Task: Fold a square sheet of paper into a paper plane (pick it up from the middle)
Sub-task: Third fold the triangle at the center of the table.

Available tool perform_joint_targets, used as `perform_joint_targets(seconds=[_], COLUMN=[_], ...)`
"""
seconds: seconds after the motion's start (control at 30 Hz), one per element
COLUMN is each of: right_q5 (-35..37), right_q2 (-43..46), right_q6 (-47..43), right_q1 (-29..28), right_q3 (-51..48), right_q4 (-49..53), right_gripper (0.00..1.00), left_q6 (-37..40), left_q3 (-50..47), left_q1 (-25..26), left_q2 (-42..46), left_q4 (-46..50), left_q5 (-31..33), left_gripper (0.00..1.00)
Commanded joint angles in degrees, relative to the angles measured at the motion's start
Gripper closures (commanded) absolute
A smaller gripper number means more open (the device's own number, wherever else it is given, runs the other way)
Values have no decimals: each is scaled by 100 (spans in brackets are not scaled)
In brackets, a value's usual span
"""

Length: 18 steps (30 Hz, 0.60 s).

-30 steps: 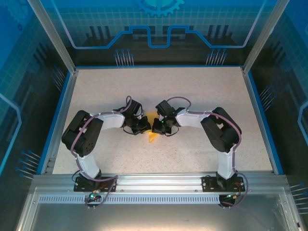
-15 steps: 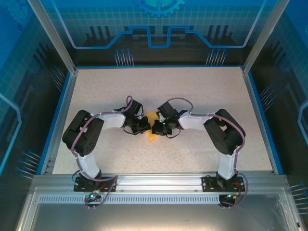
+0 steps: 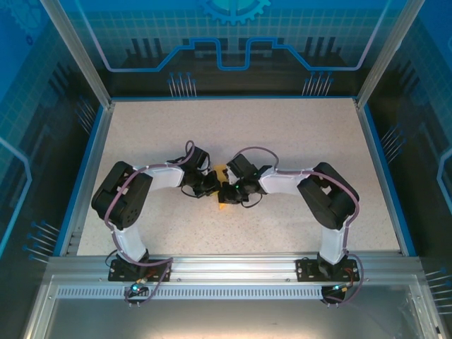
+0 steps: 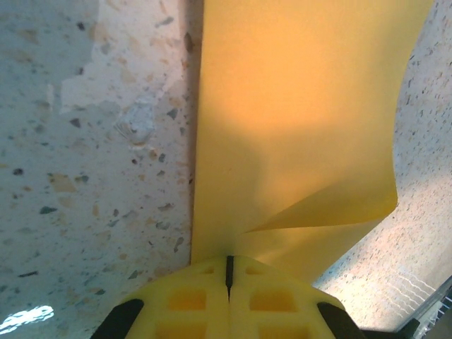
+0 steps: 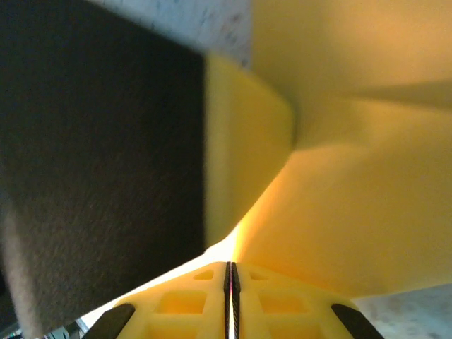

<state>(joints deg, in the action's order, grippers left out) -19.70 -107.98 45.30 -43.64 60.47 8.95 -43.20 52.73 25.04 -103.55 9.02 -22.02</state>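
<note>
The biggest thing is the table (image 3: 296, 141), pale with little specks. A blue rim (image 3: 233, 98) runs round its far edge and both sides, and a silver rail (image 3: 233, 267) runs along the near edge where my arms are bolted on. There is lots of bare table past my pincers, out to the far rim and to both sides.

My left arm (image 3: 123, 201) and my right arm (image 3: 326, 198) both bend in toward the middle. My left pincer (image 3: 210, 185) and my right pincer (image 3: 227, 192) meet there, tip to tip, nearly touching.

The paper (image 3: 221, 171) is between them, in the middle of the table and well away from every rim. From above, just small orange-yellow bits peek out by my pincers.

In the left wrist view, my left pincer (image 4: 228, 272) is closed tight, with just a thin line between its two fingers. The paper (image 4: 296, 106) comes out from that line, so I am pinching it. Its left edge is straight. A flap curls up at its lower right.

In the right wrist view, my right pincer (image 5: 231, 275) is open just a crack, and the paper (image 5: 353, 212) rises from its tips. A dark blurry block (image 5: 99, 162) sits on the left; I cannot tell what it is.
</note>
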Motion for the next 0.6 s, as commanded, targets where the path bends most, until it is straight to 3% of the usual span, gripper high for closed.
perform_joint_targets(seconds=[0.0,0.13,0.4,0.57], right_q5=[237,736,356,314], right_q2=[135,263,-176,142], right_q6=[-87,-46,-112,-278], right_q1=[-84,-47,-49,-82], right_q3=[-85,-51,-289,-304], right_q4=[119,331,212,204], right_gripper=[88,88,88,89], left_q6=[-4,4,11,-11], left_q3=[-223,-221,-219,-242], left_q1=[27,26,27,21], left_q2=[-122,-119,-98,-91], left_q4=[338,329,320,303], left_q5=[532,517,515,523], left_gripper=[98,98,98,98])
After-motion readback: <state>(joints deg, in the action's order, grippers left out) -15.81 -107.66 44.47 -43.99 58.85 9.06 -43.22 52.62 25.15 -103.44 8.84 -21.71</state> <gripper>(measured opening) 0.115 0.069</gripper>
